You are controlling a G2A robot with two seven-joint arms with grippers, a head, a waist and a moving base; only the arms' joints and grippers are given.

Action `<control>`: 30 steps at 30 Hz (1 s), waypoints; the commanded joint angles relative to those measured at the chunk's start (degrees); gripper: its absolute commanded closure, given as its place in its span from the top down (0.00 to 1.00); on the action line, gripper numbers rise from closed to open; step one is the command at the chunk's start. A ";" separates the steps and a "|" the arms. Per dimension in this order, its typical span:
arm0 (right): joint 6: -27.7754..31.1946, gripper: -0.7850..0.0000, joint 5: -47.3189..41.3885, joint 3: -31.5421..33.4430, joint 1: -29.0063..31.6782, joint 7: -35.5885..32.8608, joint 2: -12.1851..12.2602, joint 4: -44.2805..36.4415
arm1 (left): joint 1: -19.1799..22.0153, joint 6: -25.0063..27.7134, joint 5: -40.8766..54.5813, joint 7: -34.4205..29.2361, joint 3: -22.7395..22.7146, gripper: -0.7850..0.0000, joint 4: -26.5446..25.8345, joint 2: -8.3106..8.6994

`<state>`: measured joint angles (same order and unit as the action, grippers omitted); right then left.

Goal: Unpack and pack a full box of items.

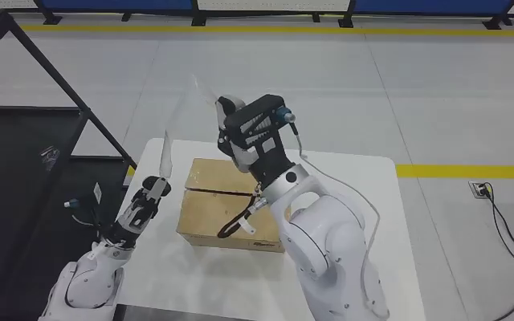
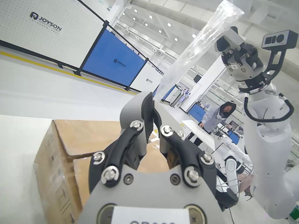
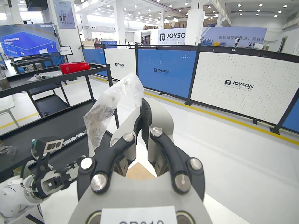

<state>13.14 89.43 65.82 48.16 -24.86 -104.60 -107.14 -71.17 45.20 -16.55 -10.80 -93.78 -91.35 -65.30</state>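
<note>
A brown cardboard box (image 1: 229, 217) sits on the white table (image 1: 353, 201) with its top flaps down; it also shows in the left wrist view (image 2: 58, 141). A long clear plastic bag (image 1: 178, 128) is stretched in the air between both grippers. My left gripper (image 1: 158, 186) is at the box's left side, shut on the bag's lower end (image 2: 153, 108). My right gripper (image 1: 225, 108) is raised high above the box's far edge, shut on the bag's upper end (image 3: 144, 110). The crinkled plastic (image 3: 114, 103) hangs beside its fingers.
A black metal rack (image 1: 40, 160) stands to the left of the table, with a red case (image 3: 74, 67) on a farther shelf. The right side of the table is bare white surface. Blue and white partition panels (image 3: 233, 82) fence the floor beyond.
</note>
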 commanded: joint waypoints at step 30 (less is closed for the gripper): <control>12.85 0.00 -29.69 14.09 -6.41 -46.71 3.75 13.15 | -2.16 -10.93 22.24 -22.60 -6.51 0.00 -3.49 2.82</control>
<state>25.91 62.17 79.22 42.52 -69.69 -101.04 -95.31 -73.49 34.79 5.46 -32.31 -100.27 -94.91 -62.59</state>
